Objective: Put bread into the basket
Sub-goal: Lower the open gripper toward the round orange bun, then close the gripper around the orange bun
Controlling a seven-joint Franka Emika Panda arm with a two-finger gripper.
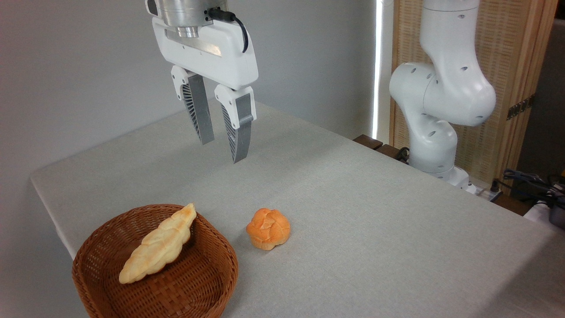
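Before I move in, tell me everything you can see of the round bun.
The bun is small, round and orange-golden, with a knotted, braided top and a paler underside edge. It looks like a glossy baked crust, whole and undamaged. It sits upright on the grey tablecloth, just right of the basket, apart from its rim. Nothing but the cloth touches it. The gripper hangs open well above, empty.
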